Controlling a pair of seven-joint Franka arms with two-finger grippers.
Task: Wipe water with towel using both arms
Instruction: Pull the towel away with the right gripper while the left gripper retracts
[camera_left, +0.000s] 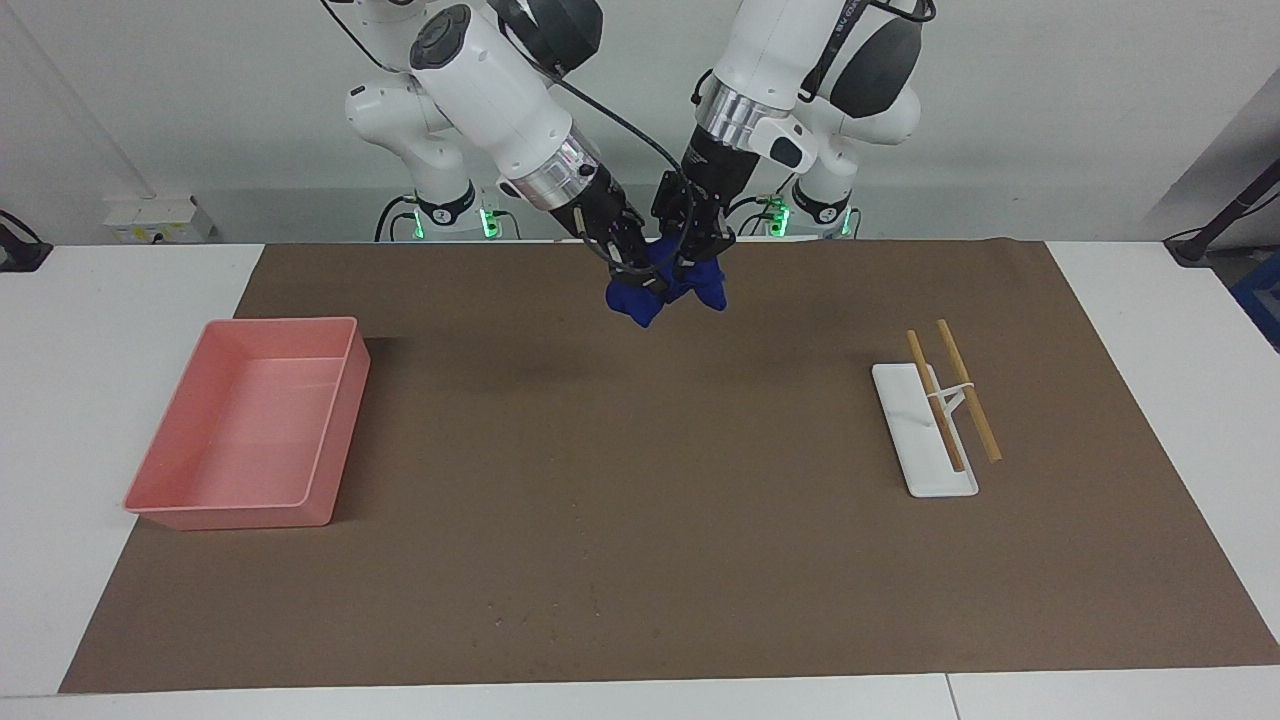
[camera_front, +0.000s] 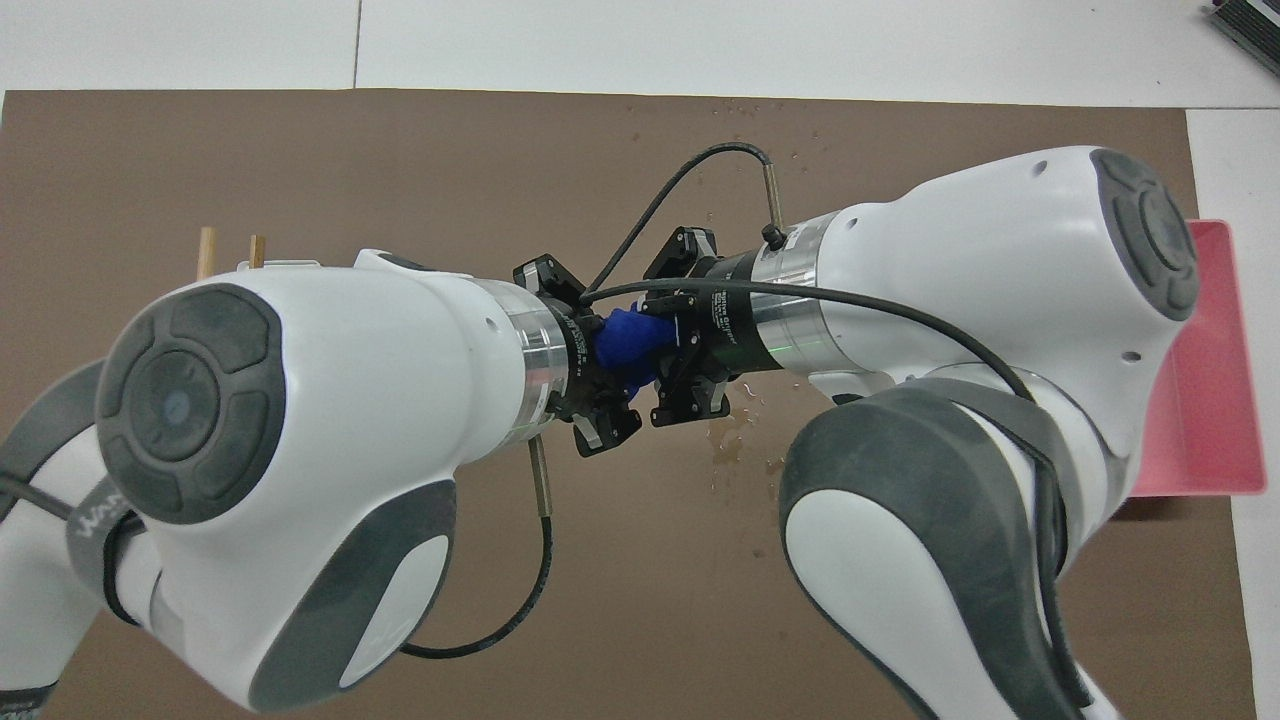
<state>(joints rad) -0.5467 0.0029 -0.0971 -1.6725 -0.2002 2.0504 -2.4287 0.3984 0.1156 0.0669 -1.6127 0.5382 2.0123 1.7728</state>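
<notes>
- The towel hangs bunched up in the air over the brown mat, held between both arms above the middle of the counter.
- The left end effector is clamped on one side of the towel.
- The right end effector is clamped on its other side.
- Water drops lie on the mat under the arms.
- A pink tray sits toward the right arm's end; a white stand with chopsticks sits toward the left arm's end.

Royal-blue towel, pink tray, plain brown mat.
</notes>
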